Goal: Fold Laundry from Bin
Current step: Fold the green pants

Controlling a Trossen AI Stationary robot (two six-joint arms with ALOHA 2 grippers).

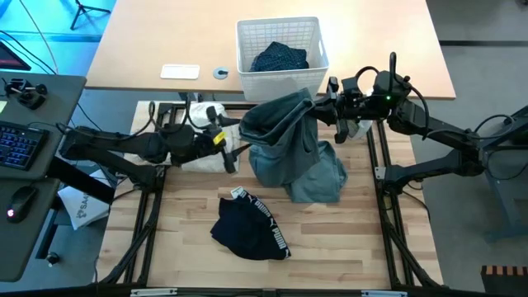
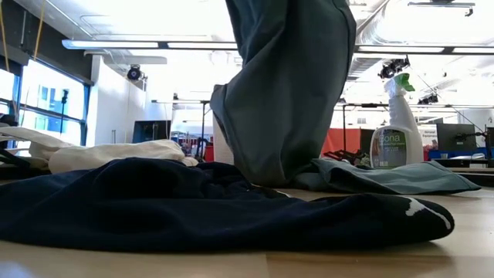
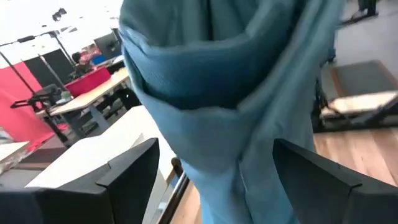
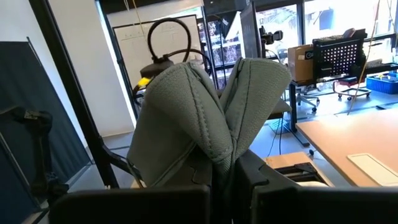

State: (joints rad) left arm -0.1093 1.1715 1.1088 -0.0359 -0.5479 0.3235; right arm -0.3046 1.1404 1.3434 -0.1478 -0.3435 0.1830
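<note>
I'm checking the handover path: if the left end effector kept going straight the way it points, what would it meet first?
Most likely the grey-green trousers hanging from the shut right end effector; the open left end effector points at them.

Grey-green trousers (image 1: 293,144): plain, no pattern. Black piece (image 1: 247,227): white lettered band along its edge. Bin (image 1: 280,33): white lattice, containing navy dotted trousers (image 1: 279,58). White cloth (image 1: 202,136). Tabletop (image 1: 190,239): light wood grain.

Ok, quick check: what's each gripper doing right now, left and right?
Left gripper: open, jaws either side of the hanging grey-green trousers, not gripping them.
Right gripper: closed on the grey-green trousers, holding them up.
</note>
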